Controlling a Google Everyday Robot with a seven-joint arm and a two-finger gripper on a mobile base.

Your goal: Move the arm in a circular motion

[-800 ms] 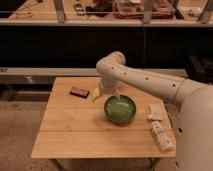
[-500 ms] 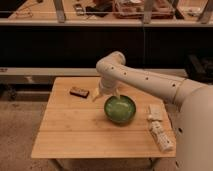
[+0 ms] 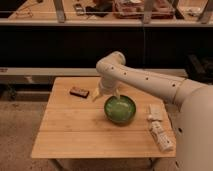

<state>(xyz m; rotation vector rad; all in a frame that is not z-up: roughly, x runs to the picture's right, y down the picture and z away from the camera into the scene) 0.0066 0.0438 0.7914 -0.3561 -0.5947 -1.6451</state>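
The thick cream-white arm (image 3: pixel 150 82) reaches from the lower right across the wooden table (image 3: pixel 75 132), bends at a rounded elbow near the table's back edge and points down. Its gripper (image 3: pixel 106 95) hangs well above the table at the back left rim of a green bowl (image 3: pixel 120 109), between the bowl and a small dark bar (image 3: pixel 79 92). The gripper holds nothing that I can see.
Two pale packaged snacks (image 3: pixel 159 129) lie at the table's right edge, close to the robot's white body (image 3: pixel 197 135). A dark counter front and a shelf with trays (image 3: pixel 100 12) stand behind the table. Speckled floor lies to the left.
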